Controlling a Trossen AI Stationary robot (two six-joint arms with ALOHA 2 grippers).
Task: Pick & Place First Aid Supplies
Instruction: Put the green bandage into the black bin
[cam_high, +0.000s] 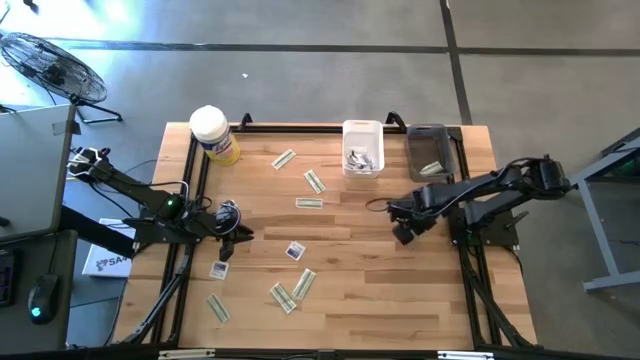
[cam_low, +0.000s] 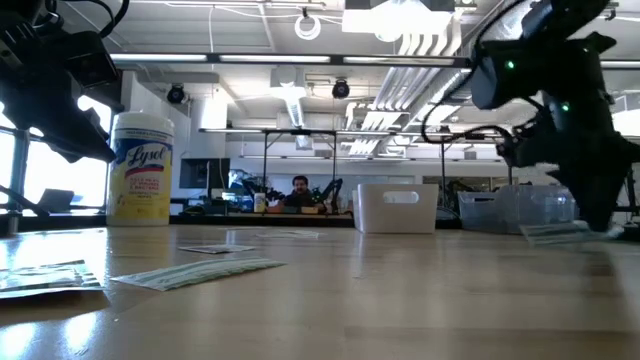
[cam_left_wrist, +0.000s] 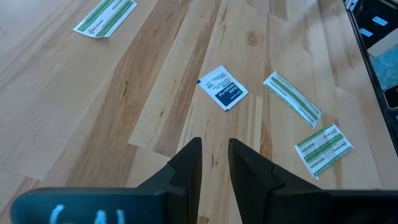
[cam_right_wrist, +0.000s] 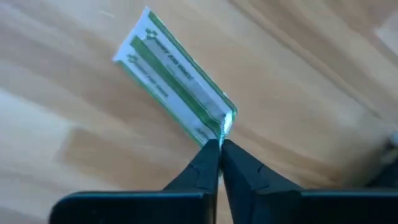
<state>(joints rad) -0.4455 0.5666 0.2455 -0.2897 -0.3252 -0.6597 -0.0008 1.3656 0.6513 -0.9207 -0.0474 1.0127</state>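
Note:
My right gripper is shut on a pale-green-and-white strip packet over the table's right middle. My left gripper hovers at the table's left, its fingers a little apart with nothing between them. A square white packet with blue marks lies flat ahead of it, and another lies beside it. Several green strips lie flat on the wood. My right gripper pinches the strip packet by one short end between its two fingertips. The fingers reach in from the table's right side, pointing almost straight down. The strip sticks out ahead of the fingertips. Whether its free end touches the wood, I cannot tell.
A white bin holding packets and a dark bin with one green strip stand at the far edge. The yellow tub with a white lid stands at the far left corner. A black frame rims the table. A person shows far behind.

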